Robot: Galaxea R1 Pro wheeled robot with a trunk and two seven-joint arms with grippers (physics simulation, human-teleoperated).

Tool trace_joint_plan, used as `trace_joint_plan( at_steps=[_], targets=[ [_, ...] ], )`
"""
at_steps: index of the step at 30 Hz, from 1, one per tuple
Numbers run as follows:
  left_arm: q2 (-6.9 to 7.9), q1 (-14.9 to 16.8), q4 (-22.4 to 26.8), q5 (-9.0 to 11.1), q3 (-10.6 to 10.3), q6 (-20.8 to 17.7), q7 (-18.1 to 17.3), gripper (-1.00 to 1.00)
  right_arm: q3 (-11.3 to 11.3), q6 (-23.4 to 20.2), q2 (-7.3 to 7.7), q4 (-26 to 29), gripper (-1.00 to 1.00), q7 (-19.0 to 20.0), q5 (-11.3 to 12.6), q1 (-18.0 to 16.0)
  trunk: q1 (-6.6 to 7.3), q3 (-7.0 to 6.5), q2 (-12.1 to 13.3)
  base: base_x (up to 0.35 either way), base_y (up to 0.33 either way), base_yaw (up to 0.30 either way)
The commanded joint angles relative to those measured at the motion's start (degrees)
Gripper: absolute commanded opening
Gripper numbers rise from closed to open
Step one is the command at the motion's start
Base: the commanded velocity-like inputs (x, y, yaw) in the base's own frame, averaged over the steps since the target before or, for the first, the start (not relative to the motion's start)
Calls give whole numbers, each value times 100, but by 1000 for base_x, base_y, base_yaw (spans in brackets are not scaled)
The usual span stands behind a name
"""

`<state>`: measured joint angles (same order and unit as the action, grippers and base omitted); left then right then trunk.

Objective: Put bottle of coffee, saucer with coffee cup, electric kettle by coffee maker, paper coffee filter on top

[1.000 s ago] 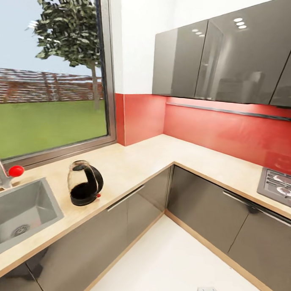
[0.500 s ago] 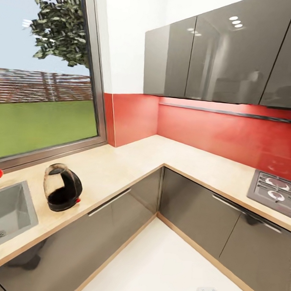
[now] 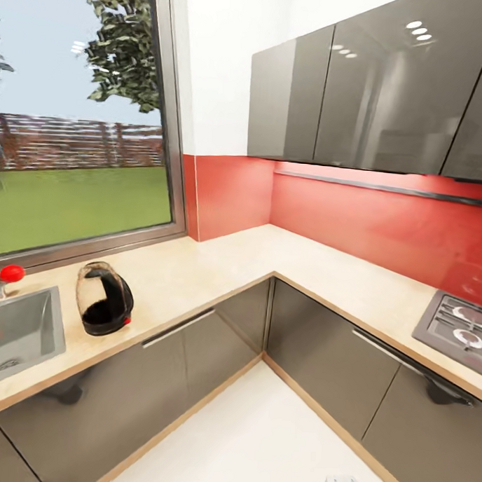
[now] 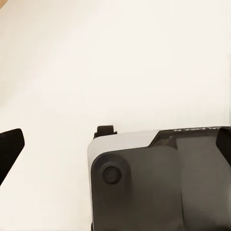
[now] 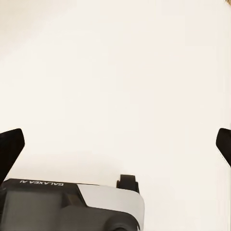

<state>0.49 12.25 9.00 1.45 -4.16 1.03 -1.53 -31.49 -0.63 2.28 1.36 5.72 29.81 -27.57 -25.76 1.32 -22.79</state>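
The electric kettle (image 3: 104, 298), clear glass with a black base, black handle and a small red switch, stands upright on the beige countertop (image 3: 219, 261) just right of the sink. My left gripper (image 4: 115, 149) is open over pale floor, two black fingertips (image 4: 9, 149) showing at the picture's edges and nothing between the fingers. My right gripper (image 5: 115, 144) is open too, its dark fingertips (image 5: 9, 149) far apart and empty. Both hang low beside my own grey and white base (image 4: 154, 183).
A steel sink (image 3: 20, 329) with a red-knobbed tap (image 3: 10, 273) sits left of the kettle. The L-shaped counter runs under a window (image 3: 76, 157) to a gas hob (image 3: 458, 327) at right. Grey wall cabinets (image 3: 360, 92) hang above a red backsplash. White floor (image 3: 260, 438) lies in the corner.
The whole head picture has shifted, first leftward and then slightly back to the right, as the camera moved. The kettle has kept its place on the counter beside the sink.
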Motion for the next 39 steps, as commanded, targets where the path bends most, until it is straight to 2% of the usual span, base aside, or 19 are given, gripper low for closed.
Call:
trace_joint_plan(
  at_steps=[1,20,39],
  targets=[
    [3,6,-3,14,-41,11,-5,100,-48,-7,2,5,100,17,60,-3,-2,13,-13,-107,-293,278],
    [3,6,4,22,-41,11,0,100,-47,-7,-8,5,100,17,60,-3,-2,13,-13,-12,-280,278],
    [3,-2,-3,22,-33,37,-3,100,-46,-7,-8,5,100,17,60,-3,-2,13,-13,0,-10,278]
  ],
)
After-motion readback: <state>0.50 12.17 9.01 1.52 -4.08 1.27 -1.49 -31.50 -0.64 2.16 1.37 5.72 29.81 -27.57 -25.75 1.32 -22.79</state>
